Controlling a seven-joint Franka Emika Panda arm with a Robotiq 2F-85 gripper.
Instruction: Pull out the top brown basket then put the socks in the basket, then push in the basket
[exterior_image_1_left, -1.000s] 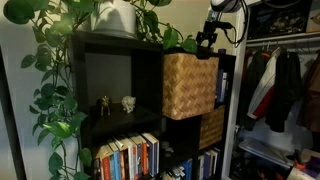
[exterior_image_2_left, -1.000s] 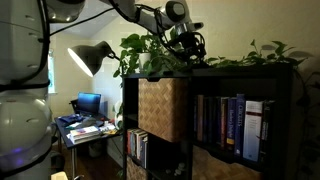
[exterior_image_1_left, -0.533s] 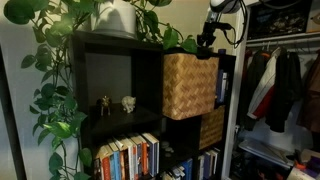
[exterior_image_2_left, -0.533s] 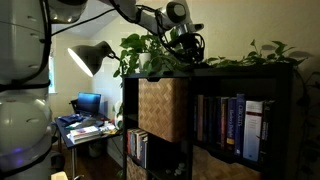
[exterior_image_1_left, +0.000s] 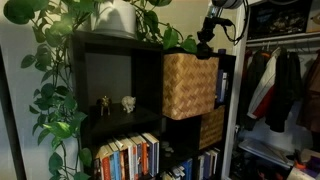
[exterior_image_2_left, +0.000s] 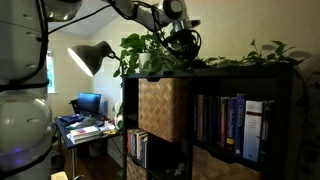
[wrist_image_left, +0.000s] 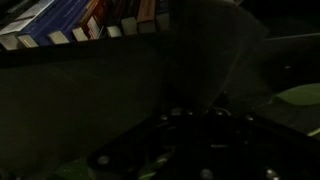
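The top brown basket (exterior_image_1_left: 190, 85) is sitting in the upper cubby of the black shelf unit (exterior_image_1_left: 78, 100), in the middle column. It is showing as a light tan cube of woven wicker, with a square front that is filling the cubby's opening almost from edge to edge. The weave is running in broad, diagonal zigzags, and in an exterior view (exterior_image_2_left: 163, 108) the front is catching enough light to look golden against the dark frame (exterior_image_2_left: 130, 120). Its front face appears to be standing slightly proud of the shelf unit's front edge, with a sliver of its side showing.

The gripper (exterior_image_1_left: 205, 47) is hovering over the top board of the shelf unit, directly above the basket's cubby and among the trailing plant leaves (exterior_image_2_left: 150, 50) there. Its fingers are standing together; something is most likely pinched between them.

A darker woven basket (exterior_image_1_left: 211, 127) is sitting one row down, in the right-hand column. Two small figurines (exterior_image_1_left: 116, 103) are standing in another upper cubby, and rows of books (exterior_image_1_left: 128, 157) are filling the cubby under them.
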